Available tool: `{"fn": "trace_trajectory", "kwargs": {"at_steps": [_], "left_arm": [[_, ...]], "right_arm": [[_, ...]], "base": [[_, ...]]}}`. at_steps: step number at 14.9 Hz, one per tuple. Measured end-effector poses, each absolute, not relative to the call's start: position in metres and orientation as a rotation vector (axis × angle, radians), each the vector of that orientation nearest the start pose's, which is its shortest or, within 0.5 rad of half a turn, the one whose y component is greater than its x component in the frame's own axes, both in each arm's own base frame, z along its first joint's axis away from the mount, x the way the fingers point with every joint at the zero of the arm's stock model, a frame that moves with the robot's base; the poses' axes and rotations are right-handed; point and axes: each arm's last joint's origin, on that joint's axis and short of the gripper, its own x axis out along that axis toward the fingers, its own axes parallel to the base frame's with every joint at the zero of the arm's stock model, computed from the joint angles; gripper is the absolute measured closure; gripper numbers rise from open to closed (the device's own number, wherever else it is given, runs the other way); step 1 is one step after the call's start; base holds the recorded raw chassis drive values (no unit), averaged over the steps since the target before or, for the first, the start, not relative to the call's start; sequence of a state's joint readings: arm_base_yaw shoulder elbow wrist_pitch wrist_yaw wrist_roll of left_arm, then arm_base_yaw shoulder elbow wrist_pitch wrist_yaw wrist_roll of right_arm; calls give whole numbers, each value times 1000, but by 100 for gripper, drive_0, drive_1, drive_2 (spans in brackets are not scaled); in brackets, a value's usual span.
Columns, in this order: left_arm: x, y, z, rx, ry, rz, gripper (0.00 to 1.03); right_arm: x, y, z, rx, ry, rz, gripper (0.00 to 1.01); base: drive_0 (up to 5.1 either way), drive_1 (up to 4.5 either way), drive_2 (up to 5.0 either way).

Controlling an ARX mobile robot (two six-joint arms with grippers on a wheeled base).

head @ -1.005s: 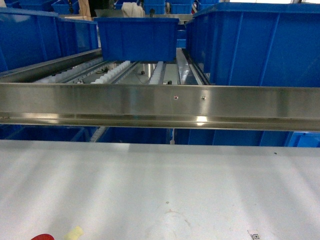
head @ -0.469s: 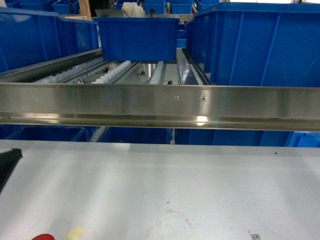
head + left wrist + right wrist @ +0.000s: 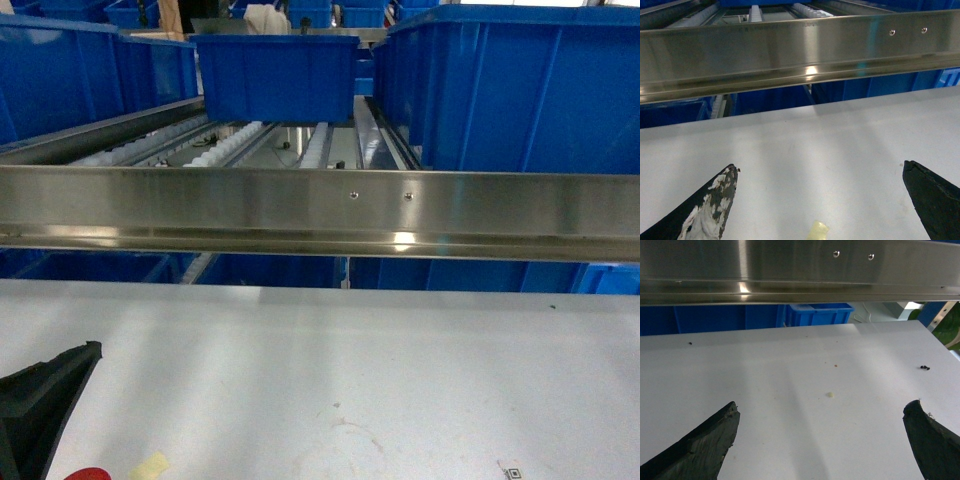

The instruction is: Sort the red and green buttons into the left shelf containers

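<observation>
A sliver of red cap (image 3: 88,473), likely the red button, shows at the bottom left edge of the head view on the white table (image 3: 380,360). The green button is out of view. Bright-blue containers (image 3: 60,70) stand on the left of the shelf behind the steel rail. One black finger (image 3: 50,395) of my left gripper rises just left of the red cap. In the left wrist view my left gripper (image 3: 819,167) is open over bare table. My right gripper (image 3: 821,407) is open too, nothing between its fingers.
A wide steel rail (image 3: 320,210) crosses in front of the shelf, with roller tracks (image 3: 230,145) behind it. More blue bins sit centre (image 3: 275,75) and right (image 3: 510,85). A yellow scrap (image 3: 816,231) lies by the left gripper. The table's right edge (image 3: 940,340) shows in the right wrist view.
The left gripper's black finger has come into the head view from the left edge and moved further in, toward the red cap. Nothing on the table has moved.
</observation>
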State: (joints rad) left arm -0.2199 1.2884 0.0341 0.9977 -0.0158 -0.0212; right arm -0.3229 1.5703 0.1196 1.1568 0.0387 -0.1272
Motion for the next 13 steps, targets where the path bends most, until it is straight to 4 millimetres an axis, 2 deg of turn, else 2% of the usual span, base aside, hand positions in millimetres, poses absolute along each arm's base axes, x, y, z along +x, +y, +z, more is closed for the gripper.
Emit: {"fn": "trace_trajectory", "kwargs": {"at_steps": [2,3,4,6,9,13], "left_arm": [[169,-37,118,8,258,-200,5],[169,-37,118,7,258,-200,5],[169,-37,118,8,258,-200,5],[169,-37,118,7,258,-200,5],[169,-37,118,7,258,-200,5],[169,-37,118,7,258,-200,5]], "right_arm": [[201,-74,95,-90,311,-406,3],[213,-83,79,-89,366,-449,3],[214,-83,76,-88,377,-451,3],[217,-90,55,-74,467,-466,3],[223,-94,48,-72,478,-482,3],[213,-94,33,-55,560,-483,3]], "base": [[0,0,0],[0,0,0],[0,0,0],[0,0,0],[0,0,0],[0,0,0]]}}
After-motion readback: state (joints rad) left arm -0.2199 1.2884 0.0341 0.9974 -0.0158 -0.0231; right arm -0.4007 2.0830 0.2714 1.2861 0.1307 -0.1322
